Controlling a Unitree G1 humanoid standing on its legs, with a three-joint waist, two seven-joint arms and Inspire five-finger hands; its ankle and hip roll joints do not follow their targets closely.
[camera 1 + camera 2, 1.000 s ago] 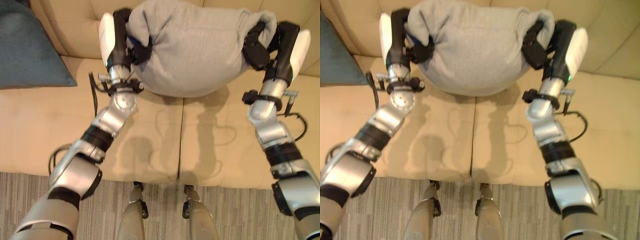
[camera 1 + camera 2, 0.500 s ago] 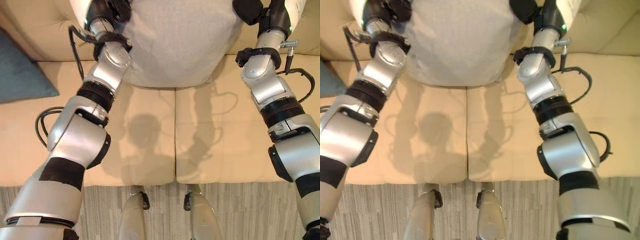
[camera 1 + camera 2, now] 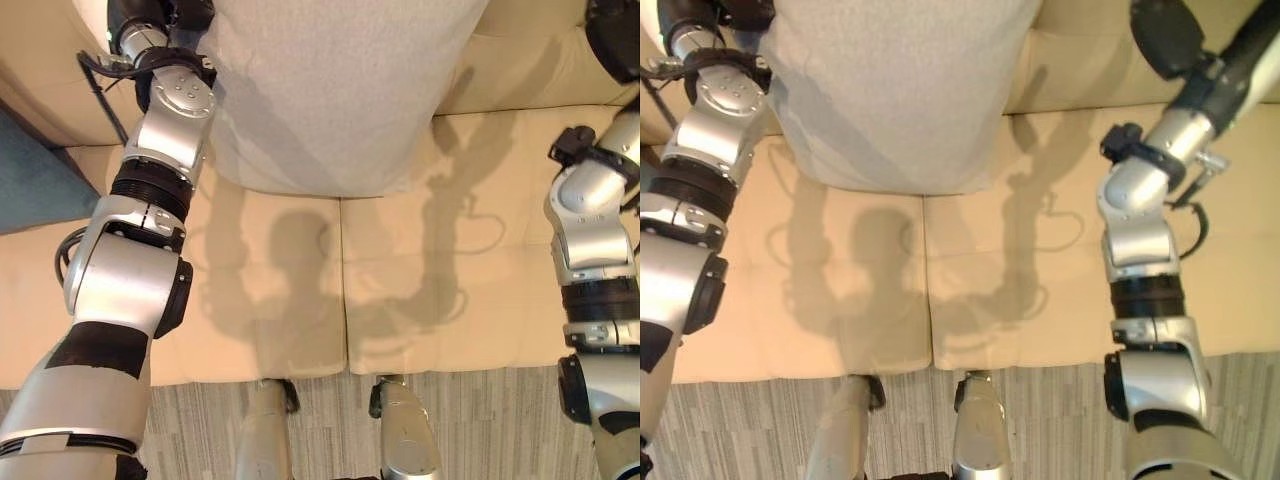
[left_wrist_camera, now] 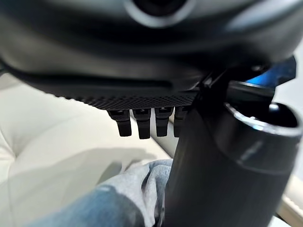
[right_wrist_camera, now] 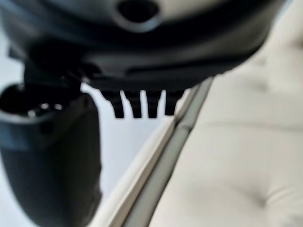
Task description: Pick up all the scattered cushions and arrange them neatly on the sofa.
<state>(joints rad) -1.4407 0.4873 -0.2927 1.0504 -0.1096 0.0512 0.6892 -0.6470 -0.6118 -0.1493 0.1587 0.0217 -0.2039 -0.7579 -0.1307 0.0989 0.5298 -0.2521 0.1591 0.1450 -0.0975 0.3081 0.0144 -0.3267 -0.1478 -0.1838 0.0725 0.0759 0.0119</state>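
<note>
A large grey cushion [image 3: 340,90] stands on the beige sofa's seat [image 3: 450,260] and leans on the backrest [image 3: 520,60]. My left hand [image 3: 150,15] is at the cushion's upper left edge. In the left wrist view its fingers [image 4: 137,124] reach out straight over the sofa, and bunched grey cushion cloth [image 4: 137,189] lies against the thumb [image 4: 222,170]. My right hand [image 3: 1165,35] is off to the cushion's right, apart from it. Its fingers [image 5: 142,105] are straight and hold nothing, with the backrest [image 5: 236,156] behind them.
A dark blue cushion [image 3: 30,180] lies on the seat at the far left. The seam between the two seat pads [image 3: 345,290] runs down the middle. Striped grey carpet [image 3: 490,420] lies in front of the sofa.
The view has shifted as I leaned in. The grey cushion went from held in the air to resting on the seat against the backrest. My right hand let go and moved away to the right.
</note>
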